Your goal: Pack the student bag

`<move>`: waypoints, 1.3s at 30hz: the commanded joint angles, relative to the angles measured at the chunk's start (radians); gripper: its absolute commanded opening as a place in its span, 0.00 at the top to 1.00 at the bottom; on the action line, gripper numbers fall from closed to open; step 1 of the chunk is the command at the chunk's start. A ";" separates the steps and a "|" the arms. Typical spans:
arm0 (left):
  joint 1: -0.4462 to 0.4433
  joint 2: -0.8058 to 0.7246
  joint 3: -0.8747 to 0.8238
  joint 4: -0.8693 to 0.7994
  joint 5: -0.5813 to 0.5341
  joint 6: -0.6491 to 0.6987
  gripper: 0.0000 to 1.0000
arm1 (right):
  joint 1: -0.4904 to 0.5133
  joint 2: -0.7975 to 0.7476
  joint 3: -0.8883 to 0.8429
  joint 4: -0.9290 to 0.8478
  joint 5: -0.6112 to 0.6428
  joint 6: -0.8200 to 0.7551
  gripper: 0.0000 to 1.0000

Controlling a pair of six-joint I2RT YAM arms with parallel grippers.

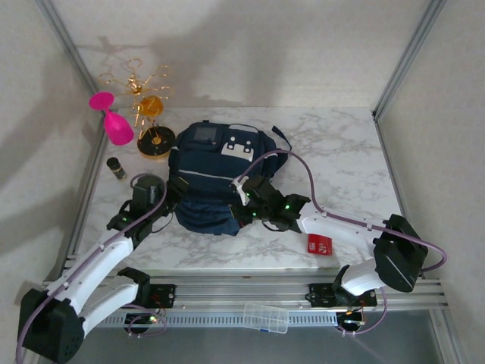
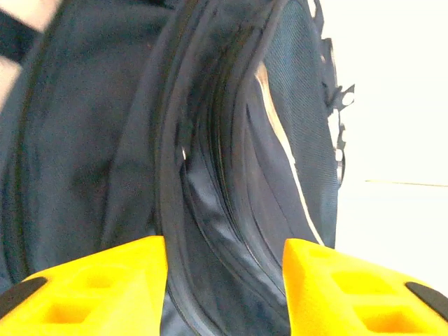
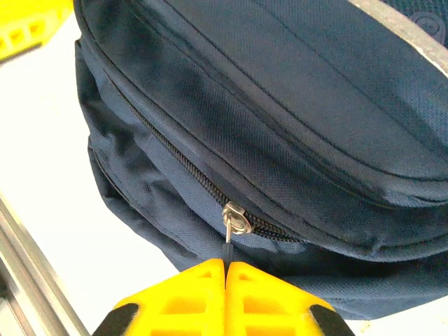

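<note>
My right gripper (image 3: 225, 271) is pinched tight on the zip pull (image 3: 235, 220), low on the bag's (image 3: 294, 105) near side, with both yellow fingers pressed together around the tab. My left gripper (image 2: 225, 255) has its jaws apart with a zipped fold of the bag running between the fingers (image 2: 105, 287); I cannot tell whether they touch it. From above, the bag lies mid-table (image 1: 341, 159) between my two grippers, and a red box (image 1: 319, 244) sits near my right arm.

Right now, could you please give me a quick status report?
Left gripper: jaws open astride student bag fold. Right gripper: jaws shut on zipper pull. Bag lying on table. Red packet apart, not obstructing.
</note>
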 commanded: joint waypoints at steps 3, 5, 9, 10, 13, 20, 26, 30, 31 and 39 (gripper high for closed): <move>-0.243 -0.029 -0.071 0.154 -0.157 -0.315 0.49 | 0.016 -0.006 -0.012 0.080 -0.020 -0.025 1.00; -0.299 0.021 -0.058 0.189 -0.195 -0.358 0.49 | 0.015 -0.002 -0.017 0.086 -0.022 -0.029 1.00; -0.408 0.153 0.015 0.174 -0.337 -0.452 0.52 | 0.015 0.005 -0.032 0.091 -0.020 -0.036 1.00; -0.424 0.184 0.023 0.183 -0.352 -0.472 0.55 | 0.016 0.005 -0.034 0.091 -0.014 -0.036 1.00; -0.469 0.271 0.034 0.203 -0.392 -0.555 0.58 | 0.016 0.003 -0.042 0.105 -0.013 -0.037 1.00; -0.484 0.306 0.083 0.053 -0.564 -0.587 0.98 | 0.016 0.001 -0.071 0.110 -0.007 -0.055 1.00; -0.472 0.184 0.092 -0.091 -0.644 -0.499 1.00 | 0.006 -0.002 -0.080 -0.002 0.174 -0.036 1.00; -0.426 0.032 0.010 -0.162 -0.639 -0.485 1.00 | -0.037 -0.025 -0.107 -0.037 0.249 0.007 1.00; -0.402 -0.009 -0.022 -0.142 -0.616 -0.460 1.00 | -0.055 -0.028 -0.111 -0.040 0.252 0.016 1.00; -0.217 -0.204 -0.127 -0.143 -0.425 -0.306 1.00 | -0.220 0.104 -0.045 0.038 0.308 0.056 1.00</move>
